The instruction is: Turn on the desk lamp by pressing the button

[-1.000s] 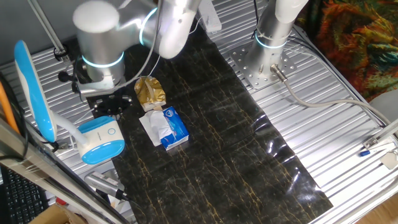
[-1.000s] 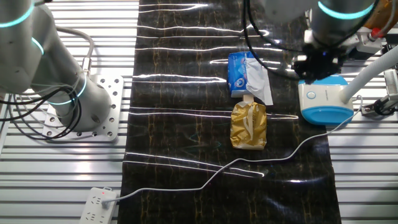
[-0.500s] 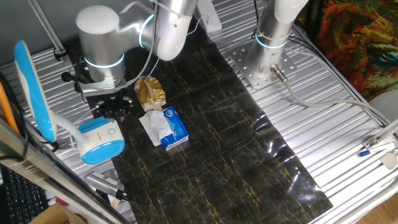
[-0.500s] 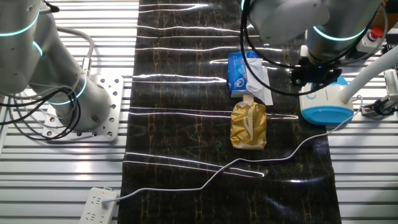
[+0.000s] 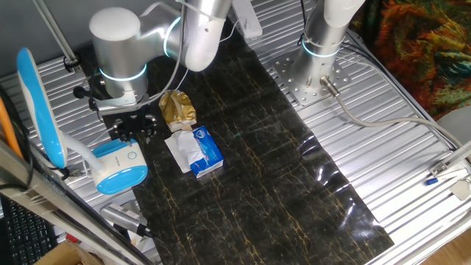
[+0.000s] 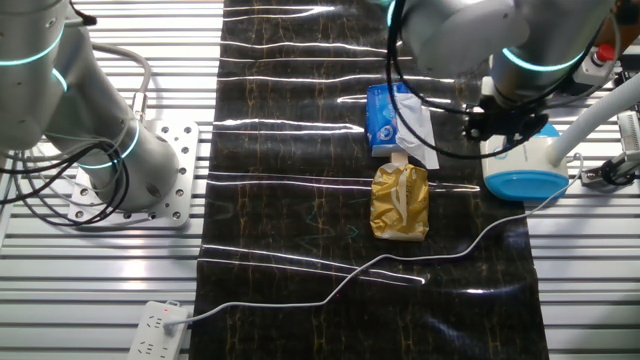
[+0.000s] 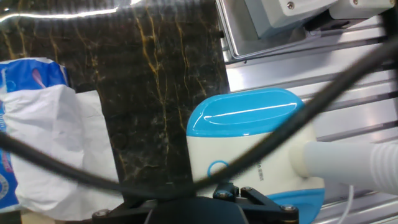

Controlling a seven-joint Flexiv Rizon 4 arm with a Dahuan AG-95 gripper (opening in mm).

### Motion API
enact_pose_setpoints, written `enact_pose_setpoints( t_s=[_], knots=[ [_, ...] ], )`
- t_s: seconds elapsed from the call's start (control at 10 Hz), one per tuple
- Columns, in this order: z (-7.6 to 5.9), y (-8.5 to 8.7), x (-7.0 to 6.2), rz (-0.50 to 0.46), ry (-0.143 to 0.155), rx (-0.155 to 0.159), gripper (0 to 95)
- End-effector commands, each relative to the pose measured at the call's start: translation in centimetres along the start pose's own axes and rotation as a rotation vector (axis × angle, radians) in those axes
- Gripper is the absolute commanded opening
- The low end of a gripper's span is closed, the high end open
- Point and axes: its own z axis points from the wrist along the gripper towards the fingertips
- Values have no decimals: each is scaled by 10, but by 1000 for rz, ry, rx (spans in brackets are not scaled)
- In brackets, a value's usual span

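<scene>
The desk lamp has a light-blue and white base (image 5: 121, 168) at the left edge of the dark mat, a white neck and a long blue head (image 5: 35, 110). The base also shows in the other fixed view (image 6: 520, 165) and in the hand view (image 7: 249, 143). A round ring button (image 7: 217, 169) sits on the white top of the base. My black gripper (image 5: 134, 129) hangs just above and behind the base, over its button end (image 6: 503, 125). In the hand view only its dark body (image 7: 193, 208) shows at the bottom edge. The fingertips are hidden.
A blue tissue packet (image 5: 202, 151) with white tissue and a gold bag (image 5: 176, 109) lie on the mat next to the lamp. A white cable (image 6: 400, 265) runs to a power strip (image 6: 155, 320). A second arm's base (image 5: 316, 73) stands on the metal table.
My gripper has shifted a little along the lamp base, toward the tissue packet side, and sits slightly lower. The lamp, packet and bag have not moved.
</scene>
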Motion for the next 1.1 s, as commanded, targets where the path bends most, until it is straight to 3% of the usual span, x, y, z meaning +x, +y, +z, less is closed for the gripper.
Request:
enact_pose_setpoints(
  t_s=[0.1,0.6,0.7,1.1],
  knots=[
    [2,-1,-2,9,-10,-1,380],
    [13,-2,-6,-4,-15,-10,380],
    [16,-1,-5,2,-24,-13,570],
    [28,0,-7,17,-32,-11,570]
  ],
)
